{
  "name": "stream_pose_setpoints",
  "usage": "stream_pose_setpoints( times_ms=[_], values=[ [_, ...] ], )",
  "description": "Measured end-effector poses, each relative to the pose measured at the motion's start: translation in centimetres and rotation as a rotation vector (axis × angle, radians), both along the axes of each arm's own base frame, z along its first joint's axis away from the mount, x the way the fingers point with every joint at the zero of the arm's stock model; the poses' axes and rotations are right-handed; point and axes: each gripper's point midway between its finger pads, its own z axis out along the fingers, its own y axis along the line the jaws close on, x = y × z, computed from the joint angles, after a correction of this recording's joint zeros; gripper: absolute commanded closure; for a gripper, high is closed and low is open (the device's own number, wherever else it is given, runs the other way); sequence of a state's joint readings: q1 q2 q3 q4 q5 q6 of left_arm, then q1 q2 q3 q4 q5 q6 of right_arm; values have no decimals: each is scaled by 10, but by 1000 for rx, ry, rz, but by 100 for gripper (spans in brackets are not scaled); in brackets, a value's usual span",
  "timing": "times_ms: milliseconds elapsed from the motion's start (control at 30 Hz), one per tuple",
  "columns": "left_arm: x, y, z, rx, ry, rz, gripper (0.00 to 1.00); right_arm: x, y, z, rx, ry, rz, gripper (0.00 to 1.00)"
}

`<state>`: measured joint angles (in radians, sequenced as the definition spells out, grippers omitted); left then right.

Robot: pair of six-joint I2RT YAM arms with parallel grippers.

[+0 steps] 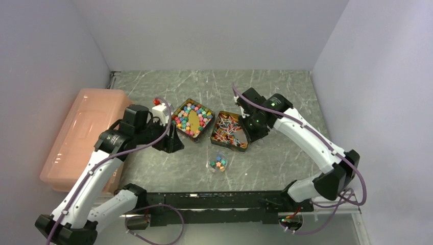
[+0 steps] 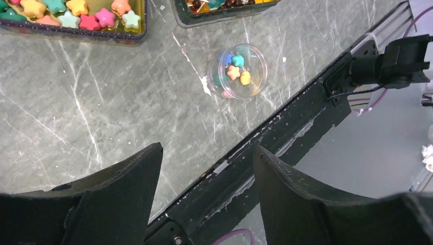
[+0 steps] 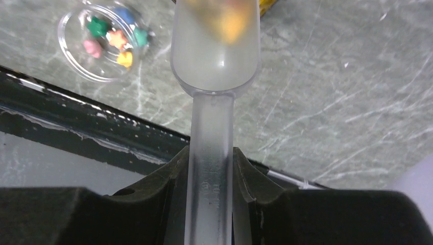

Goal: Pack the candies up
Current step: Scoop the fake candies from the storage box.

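Left fingers (image 2: 150, 163) wide apart, hold nothing, hang over bare desk (image 2: 76, 117) near front edge. Right fingers (image 3: 176, 171) clamped on handle of clear scoop (image 3: 214, 51) by right tin's edge; something orange-yellow in scoop bowl, too blurry to name. Star candies (image 1: 179, 120) fill left square tin (image 1: 203, 130) and stick candies (image 1: 227, 130) fill right square tin (image 1: 230, 148) — tins side by side. Few star candies in small clear round jar (image 1: 218, 164) — jar stands apart, nearer arm bases. Pink plastic box (image 1: 87, 132) at desk's left.
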<state>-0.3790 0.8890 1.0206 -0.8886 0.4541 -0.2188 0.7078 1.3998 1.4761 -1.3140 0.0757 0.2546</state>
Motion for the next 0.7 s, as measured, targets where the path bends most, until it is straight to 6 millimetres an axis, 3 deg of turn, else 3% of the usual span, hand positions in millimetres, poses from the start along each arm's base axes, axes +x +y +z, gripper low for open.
stream_pose_setpoints(
  times_ms=[300,700],
  values=[
    [-11,-13,1,30,-27,-80,29,-2,-16,-19,-88,134,-58,100],
    [-19,-14,2,22,-48,-103,28,24,-1,-41,-140,200,-56,100]
  ],
)
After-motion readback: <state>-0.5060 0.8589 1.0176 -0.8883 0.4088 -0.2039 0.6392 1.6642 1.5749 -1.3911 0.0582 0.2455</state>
